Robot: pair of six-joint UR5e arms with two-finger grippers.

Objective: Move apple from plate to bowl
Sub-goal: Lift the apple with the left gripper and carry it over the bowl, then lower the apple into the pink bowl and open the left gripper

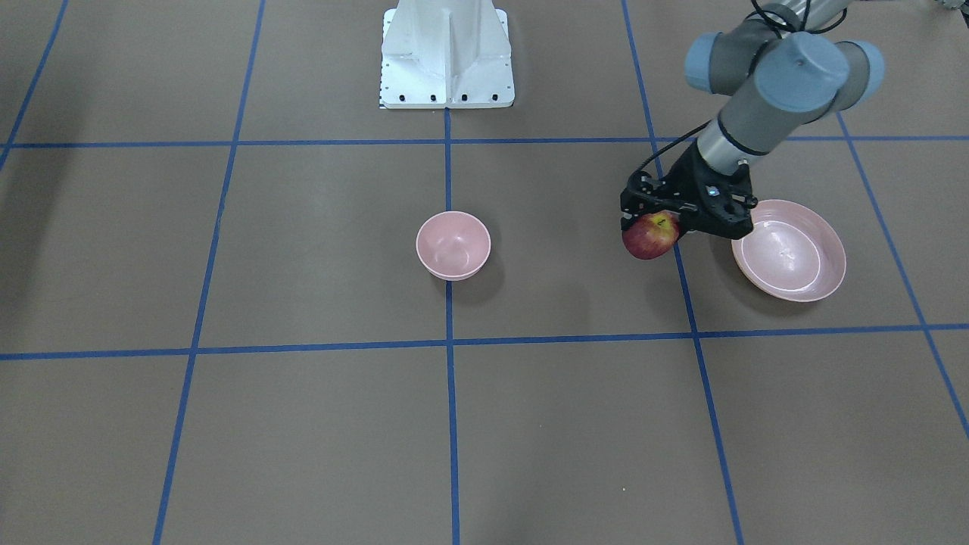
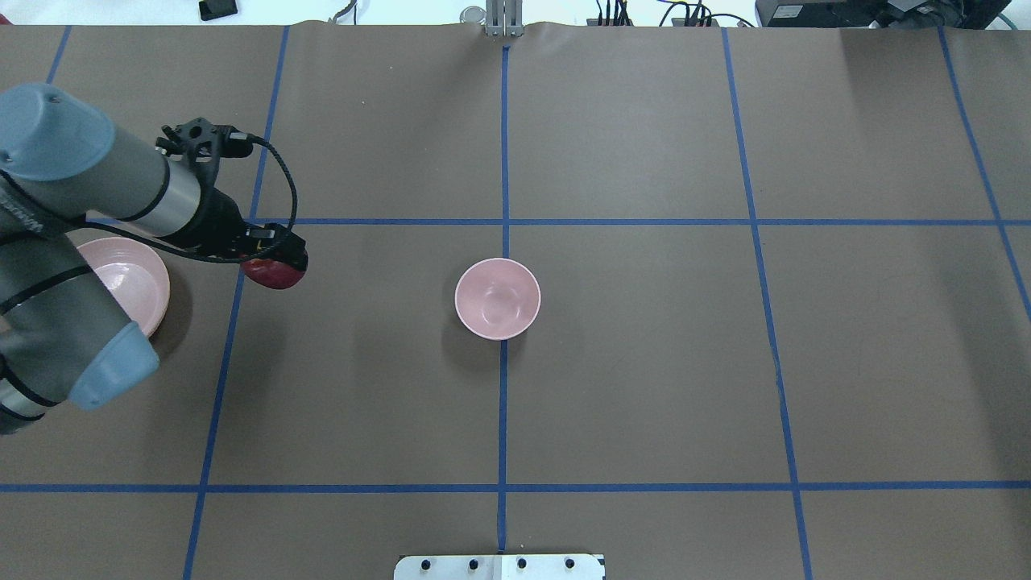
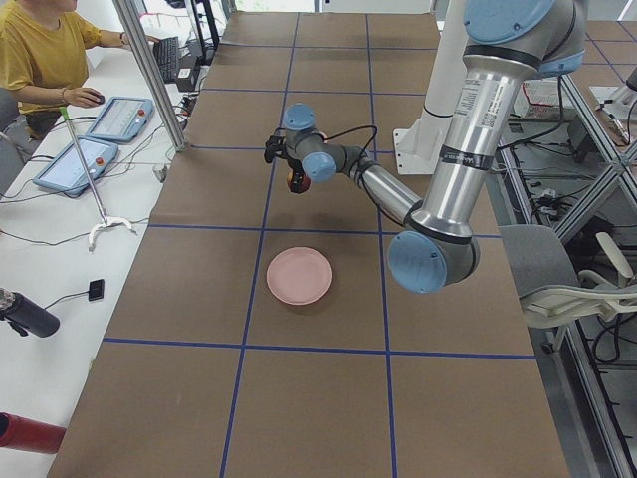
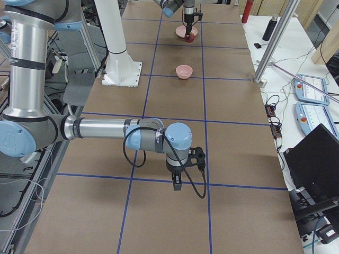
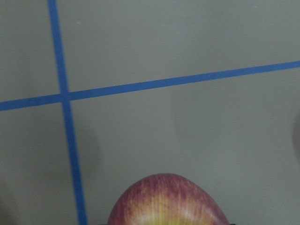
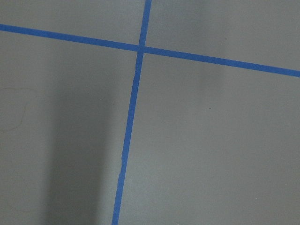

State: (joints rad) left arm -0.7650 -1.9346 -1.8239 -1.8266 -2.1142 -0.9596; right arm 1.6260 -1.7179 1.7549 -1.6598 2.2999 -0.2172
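Left arm reaches out low with the wrist bent down, so the left gripper (image 1: 652,225) points at the table (image 1: 303,424). It's clamped around the apple (image 1: 648,242) from the stem end, and the apple hangs in the air under it. The plate (image 1: 827,278) sits just beside the gripper on the arm's side, bare glossy pink inside. The bowl (image 1: 425,236) is well apart on the gripper's other side, also just bare pink inside. The right gripper (image 4: 177,181) points down near the table, can't tell how far open it is.

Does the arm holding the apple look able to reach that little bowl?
Likely yes: the left end effector holds the apple, and only open table separates it from the empty bowl.
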